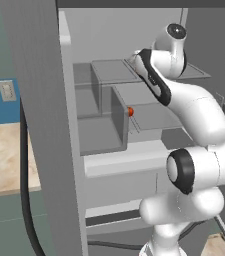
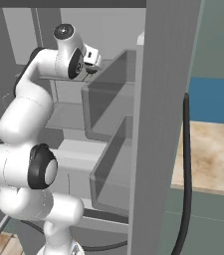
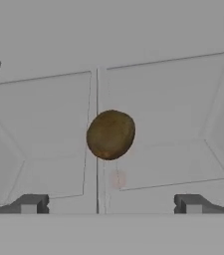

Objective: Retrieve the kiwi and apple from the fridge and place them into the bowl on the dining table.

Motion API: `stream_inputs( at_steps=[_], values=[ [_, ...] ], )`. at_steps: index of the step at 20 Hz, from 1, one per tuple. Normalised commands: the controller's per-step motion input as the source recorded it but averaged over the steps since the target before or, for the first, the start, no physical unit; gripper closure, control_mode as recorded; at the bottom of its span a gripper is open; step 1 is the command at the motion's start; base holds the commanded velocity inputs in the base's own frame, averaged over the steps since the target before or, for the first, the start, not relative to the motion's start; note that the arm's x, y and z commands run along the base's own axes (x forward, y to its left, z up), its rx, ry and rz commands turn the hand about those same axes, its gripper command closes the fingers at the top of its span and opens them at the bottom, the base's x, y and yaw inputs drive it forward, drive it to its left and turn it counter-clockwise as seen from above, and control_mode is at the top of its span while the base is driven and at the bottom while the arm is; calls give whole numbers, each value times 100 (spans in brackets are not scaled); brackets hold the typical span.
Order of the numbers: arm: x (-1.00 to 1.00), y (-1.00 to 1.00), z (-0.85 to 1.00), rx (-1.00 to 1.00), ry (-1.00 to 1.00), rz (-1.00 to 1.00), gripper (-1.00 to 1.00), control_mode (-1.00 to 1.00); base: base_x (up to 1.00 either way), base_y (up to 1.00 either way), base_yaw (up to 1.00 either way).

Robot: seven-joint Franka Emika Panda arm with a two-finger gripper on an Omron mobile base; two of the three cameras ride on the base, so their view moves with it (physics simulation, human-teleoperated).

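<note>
The fridge [image 1: 39, 125] stands with both doors swung open, and my arm reaches in at its upper shelf. The kiwi [image 3: 110, 134], a brown oval, lies on the grey shelf straight ahead of my gripper [image 3: 111, 205], a short way beyond the fingertips. Nothing is between the jaws, which stand wide open. In the right base view my gripper [image 2: 91, 68] hangs over the upper shelf. The apple [image 1: 130, 111], small and red-orange, sits one shelf lower, half hidden behind a door bin. The bowl and the dining table are out of view.
Grey door bins [image 1: 104, 125] jut from the left door, and more bins [image 2: 108, 99] from the right door, both close beside my arm. Dark curved handles [image 2: 183, 174] hang on the doors' outer faces. A beige marbled counter [image 1: 4, 155] lies outside the fridge.
</note>
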Motion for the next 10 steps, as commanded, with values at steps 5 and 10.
stream_inputs(
  at_steps=[5,10],
  values=[
    [51,0,-25,0,0,0,-100,-100,0,0,0],
    [51,0,-9,0,0,0,-100,-100,0,0,0]
  ],
)
